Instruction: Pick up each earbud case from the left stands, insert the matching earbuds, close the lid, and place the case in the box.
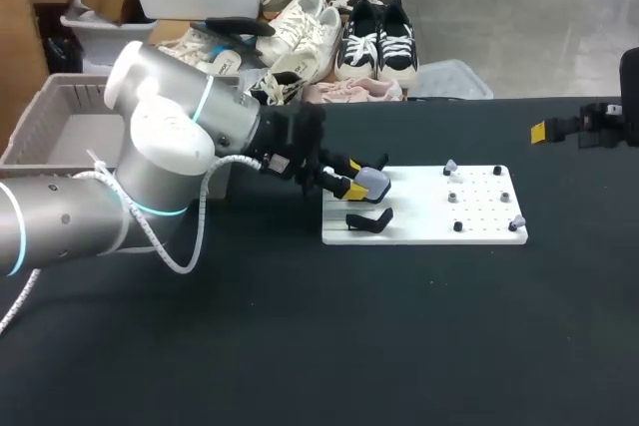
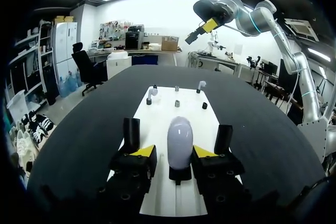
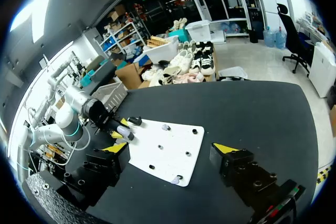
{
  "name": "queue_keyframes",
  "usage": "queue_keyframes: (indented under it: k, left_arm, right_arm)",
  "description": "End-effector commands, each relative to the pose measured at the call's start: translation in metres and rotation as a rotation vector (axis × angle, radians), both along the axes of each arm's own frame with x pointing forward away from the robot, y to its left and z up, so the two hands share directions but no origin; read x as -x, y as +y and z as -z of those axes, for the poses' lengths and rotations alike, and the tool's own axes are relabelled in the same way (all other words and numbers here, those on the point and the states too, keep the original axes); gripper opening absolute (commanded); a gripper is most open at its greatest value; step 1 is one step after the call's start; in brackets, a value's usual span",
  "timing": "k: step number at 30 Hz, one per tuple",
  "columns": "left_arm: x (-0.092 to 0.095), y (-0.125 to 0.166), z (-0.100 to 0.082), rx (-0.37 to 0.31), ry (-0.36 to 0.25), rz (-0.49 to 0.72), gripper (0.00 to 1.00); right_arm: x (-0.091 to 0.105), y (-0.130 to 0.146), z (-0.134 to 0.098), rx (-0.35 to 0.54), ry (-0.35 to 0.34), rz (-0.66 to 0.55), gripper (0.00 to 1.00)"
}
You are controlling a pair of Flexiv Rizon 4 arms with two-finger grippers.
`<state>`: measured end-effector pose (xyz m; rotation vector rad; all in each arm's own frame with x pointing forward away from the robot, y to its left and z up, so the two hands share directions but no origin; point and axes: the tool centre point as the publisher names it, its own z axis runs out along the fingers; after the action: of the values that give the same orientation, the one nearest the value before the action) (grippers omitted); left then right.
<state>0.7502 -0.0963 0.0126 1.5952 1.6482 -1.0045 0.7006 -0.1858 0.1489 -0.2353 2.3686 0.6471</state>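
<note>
**Straddling the grey case at the board's near end**

Seen from the left wrist, the left gripper point(image 2: 177, 145) sits low over the near end of the white board point(image 2: 164, 113). Its jaws are partly open. One finger stands on each side of the grey earbud case point(image 2: 180, 140), and a gap shows between the case and at least one finger.

The case is egg-shaped and rests on a small black stand. Its long axis runs ahead along the fingers and down the board's length, with its rounded far end pointing toward the pegs. In the head view a second black stand point(image 1: 367, 218) lies on the board just beside the case point(image 1: 374, 182).

Farther along the board are small black pegs and two pale earbuds point(image 2: 151, 93) point(image 2: 201, 84), well apart from the case.

The board lies well in from every edge of the black desk point(image 1: 300, 346). Dark desktop shows all round it, widest on the side nearest the head camera.

The box point(image 1: 75, 87), a grey slatted basket, sits at the desk's left edge behind the left arm.

Farthest off, the right gripper point(image 1: 547, 131) hangs above the desk near its right edge, well apart from the board. Its jaws are released, spread wide with nothing between them point(image 3: 170, 150).
</note>
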Motion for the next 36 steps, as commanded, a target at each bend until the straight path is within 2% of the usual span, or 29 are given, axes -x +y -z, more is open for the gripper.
queue_keyframes:
  k: [1, 3, 12, 19, 30, 36]
  left_arm:
    - [0.001, 0.002, 0.000, 0.004, -0.001, -0.002, 0.21]
    - [0.002, 0.002, -0.001, 0.006, -0.002, -0.002, 0.00]
    - [0.010, 0.012, -0.011, 0.024, 0.003, -0.006, 0.00]
    - [0.024, 0.019, -0.043, 0.101, 0.000, -0.003, 0.00]
    - [0.066, 0.021, -0.094, 0.226, -0.115, 0.005, 0.00]
    - [0.089, 0.016, -0.112, 0.292, -0.130, -0.016, 0.00]
  right_arm:
    - [0.000, -0.001, 0.000, 0.000, 0.001, -0.002, 1.00]
    - [0.000, -0.001, 0.000, 0.000, 0.001, -0.002, 1.00]
    - [0.000, -0.001, 0.000, 0.000, 0.001, -0.002, 1.00]
    - [0.000, -0.001, 0.000, 0.000, 0.001, -0.002, 1.00]
    - [0.000, -0.001, 0.000, 0.000, 0.001, -0.002, 1.00]
    - [0.000, -0.001, 0.000, 0.000, 0.001, -0.002, 1.00]
